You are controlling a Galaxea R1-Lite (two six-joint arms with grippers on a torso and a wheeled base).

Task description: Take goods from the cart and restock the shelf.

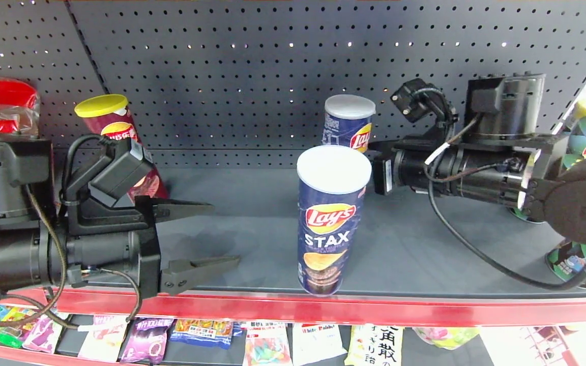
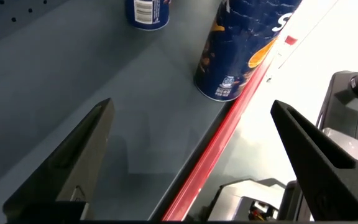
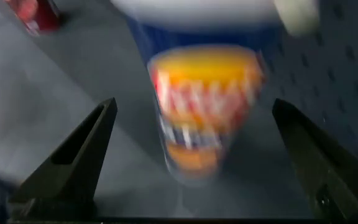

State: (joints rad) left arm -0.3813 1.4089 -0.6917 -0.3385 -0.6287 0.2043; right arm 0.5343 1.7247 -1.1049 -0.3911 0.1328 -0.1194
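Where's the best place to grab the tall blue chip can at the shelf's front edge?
Around the mid-body of the tall blue chip can, coming level from the robot's left, where the open left gripper faces it. It stands upright and round, nothing touching it.

Shop aisle, pegboard-backed shelf [image 1: 425,254], chip cans [image 1: 329,218], hanging snack packets [image 1: 267,345]

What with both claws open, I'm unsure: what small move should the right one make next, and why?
Probably back the right claw straight away from the rear blue can: the can stands upright on the shelf, untouched by the open fingers, so it looks already placed.
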